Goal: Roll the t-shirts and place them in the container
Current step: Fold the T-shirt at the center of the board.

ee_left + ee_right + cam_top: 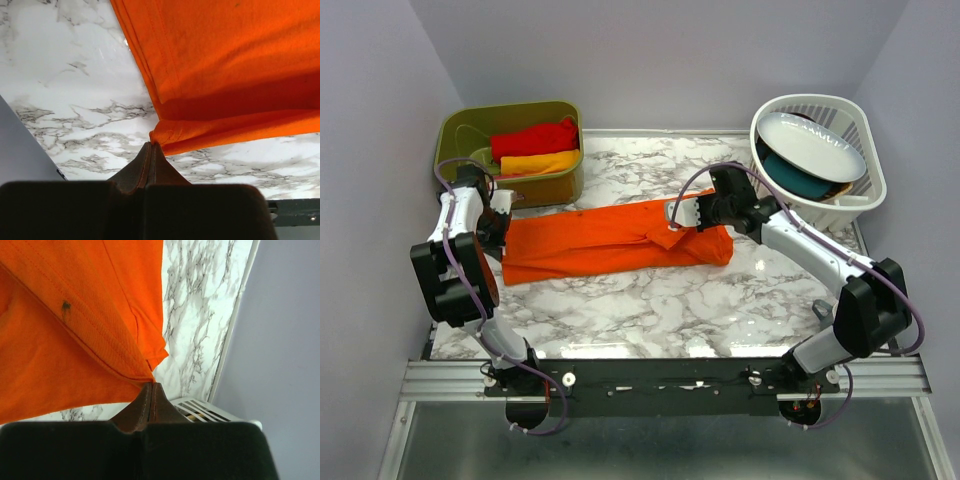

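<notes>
on marble table (650, 300) | left gripper (151, 145), right gripper (151, 385) each clamp orange t-shirt (610, 240) | pinched cloth hidden

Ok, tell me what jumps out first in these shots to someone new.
A bright orange t-shirt lies stretched across the middle of the marble table, pinched toward either end by the left fingers and the right fingers. At back left a green bin holds a red shirt and a yellow-orange shirt; at back right stands a white basket.

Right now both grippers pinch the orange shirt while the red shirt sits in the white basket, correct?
No. Top external view: the red shirt lies in the green bin instead. The left gripper and right gripper do pinch the orange shirt.
</notes>
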Robot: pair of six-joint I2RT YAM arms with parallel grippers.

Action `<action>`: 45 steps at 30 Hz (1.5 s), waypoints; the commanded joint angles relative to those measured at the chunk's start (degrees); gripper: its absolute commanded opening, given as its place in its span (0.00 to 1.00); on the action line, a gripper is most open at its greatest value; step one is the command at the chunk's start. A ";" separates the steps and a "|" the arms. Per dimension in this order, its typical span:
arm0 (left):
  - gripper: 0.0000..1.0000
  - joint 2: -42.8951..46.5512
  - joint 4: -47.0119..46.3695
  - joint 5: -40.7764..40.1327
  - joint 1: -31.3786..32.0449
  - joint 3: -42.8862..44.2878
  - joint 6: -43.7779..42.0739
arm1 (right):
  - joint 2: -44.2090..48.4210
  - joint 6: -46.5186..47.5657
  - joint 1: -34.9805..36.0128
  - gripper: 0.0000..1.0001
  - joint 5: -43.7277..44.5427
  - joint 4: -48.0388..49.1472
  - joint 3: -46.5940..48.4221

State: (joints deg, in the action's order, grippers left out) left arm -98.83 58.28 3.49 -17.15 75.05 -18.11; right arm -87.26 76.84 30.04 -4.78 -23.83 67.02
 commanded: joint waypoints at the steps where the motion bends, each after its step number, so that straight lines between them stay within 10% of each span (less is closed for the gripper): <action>1: 0.00 -2.68 -0.54 0.03 -0.26 3.09 0.62 | -2.90 2.61 -1.04 0.01 -1.99 2.30 2.67; 15: 0.03 -7.34 -0.45 0.64 0.01 6.95 0.97 | -9.76 4.28 -2.71 0.01 -1.82 2.56 7.68; 22: 0.26 -2.09 -2.81 0.64 -0.08 3.54 1.23 | -13.01 3.41 -2.71 0.01 -0.77 4.93 8.03; 27: 0.54 12.99 -6.59 13.11 -0.17 -0.85 -1.75 | -13.90 -6.94 -2.71 0.48 4.42 13.55 11.97; 32: 0.60 24.81 -12.57 18.13 -0.08 -10.17 -4.48 | -10.57 -18.47 -2.88 0.56 8.47 8.30 17.88; 45: 0.17 22.98 -16.44 18.05 0.01 -24.86 -13.00 | -13.10 -21.82 -9.99 0.55 -1.81 -30.12 12.26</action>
State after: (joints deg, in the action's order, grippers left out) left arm -75.40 44.88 20.16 -17.12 51.24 -27.05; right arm -97.34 56.29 22.79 -3.14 -37.39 81.32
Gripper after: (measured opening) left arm 0.188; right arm 0.547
